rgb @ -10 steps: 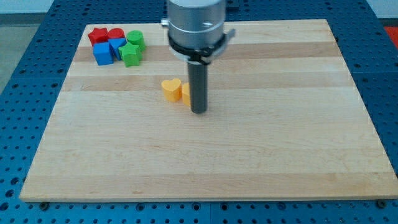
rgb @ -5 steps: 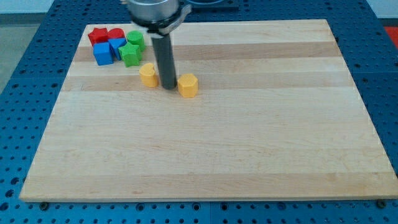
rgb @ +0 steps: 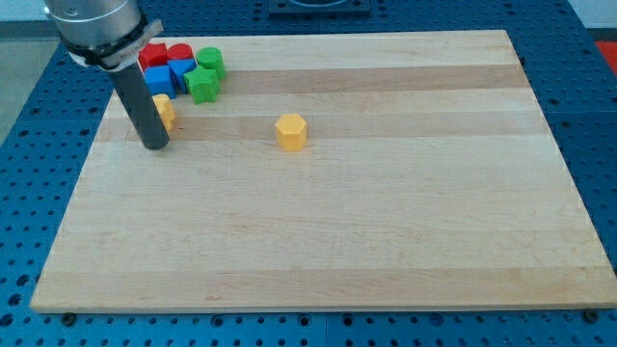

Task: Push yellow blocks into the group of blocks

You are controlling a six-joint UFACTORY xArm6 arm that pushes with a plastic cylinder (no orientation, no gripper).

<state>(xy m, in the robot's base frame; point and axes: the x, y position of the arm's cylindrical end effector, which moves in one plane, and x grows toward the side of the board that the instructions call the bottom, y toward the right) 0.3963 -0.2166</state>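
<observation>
My tip [rgb: 154, 145] rests on the board at the view's left, just below and left of a yellow block [rgb: 165, 111] that the rod partly hides. That block sits right under the group at the top left: a red star-like block [rgb: 151, 55], a red cylinder [rgb: 179, 52], two blue blocks [rgb: 174, 76], a green cylinder [rgb: 210, 62] and a green star-like block [rgb: 201, 85]. A second yellow block, hexagonal [rgb: 290, 131], sits alone near the board's middle, well to the right of my tip.
The wooden board [rgb: 386, 241] lies on a blue perforated table [rgb: 598, 116]. The arm's grey body [rgb: 94, 27] hangs over the board's top left corner.
My tip has swept left from between the two yellow blocks, pushing the left yellow block left to just under the group. The hexagonal yellow block has stayed put.
</observation>
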